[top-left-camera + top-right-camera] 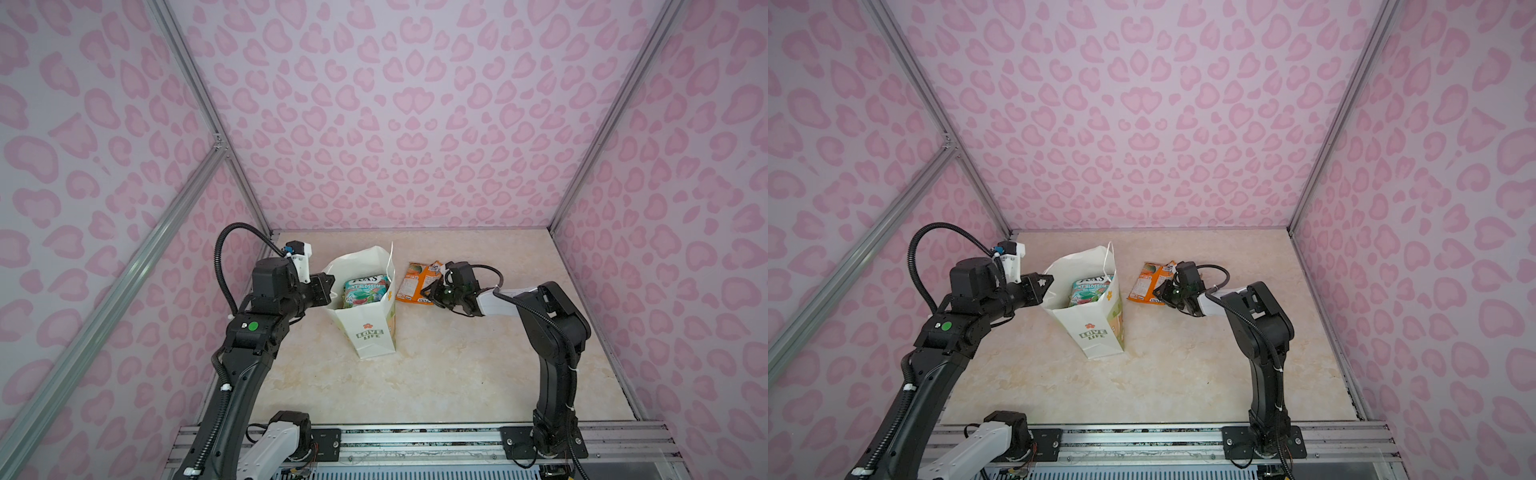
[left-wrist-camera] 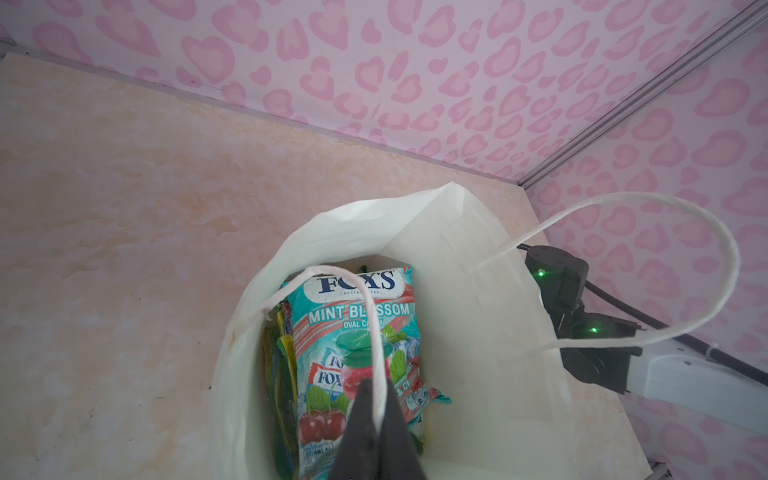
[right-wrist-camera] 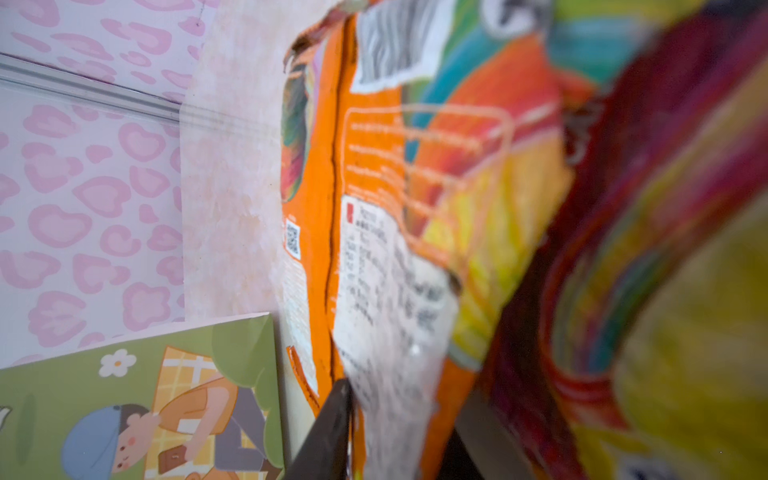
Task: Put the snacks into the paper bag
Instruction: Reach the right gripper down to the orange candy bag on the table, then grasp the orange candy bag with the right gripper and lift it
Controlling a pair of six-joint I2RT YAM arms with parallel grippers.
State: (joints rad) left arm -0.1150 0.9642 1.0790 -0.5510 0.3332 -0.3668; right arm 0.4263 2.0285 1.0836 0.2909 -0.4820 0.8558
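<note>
Paper bag (image 1: 365, 332) stands upright on the table (image 1: 436, 374), mouth open, left of centre in both top views. Left gripper (image 2: 377, 390) has its fingers together on the bag's near handle (image 2: 374, 324), and the cord runs up between them. We read that as holding the mouth open. Inside we see a teal pouch (image 2: 357, 332) face up, with green-yellow pouches (image 2: 282, 353) squeezed beside it. Far handle (image 2: 706, 257) loops up on the side toward the right arm.

One snack is outside: the orange pouch (image 1: 415, 282), lying on the table just beside the bag. We cannot tell whether they touch. Right gripper (image 1: 434, 291) sits low at the pouch's edge. In the right wrist view crinkled film fills the gap between the fingers (image 3: 328, 424), so we call it pinched on the pouch. That view is blurred close up, so we cannot tell how deep the bite goes.

Step in hand, our call: pick up the orange pouch and drop it in. To do it well:
- Lift straight up until the hanging pouch clears the bag rim and the far handle.
- Cross over the mouth and release above the teal pouch.
- Avoid fast swings, since an edge grip on glossy film may slip.
- The left side should hold the handle without tugging, or the bag may tip.
</note>
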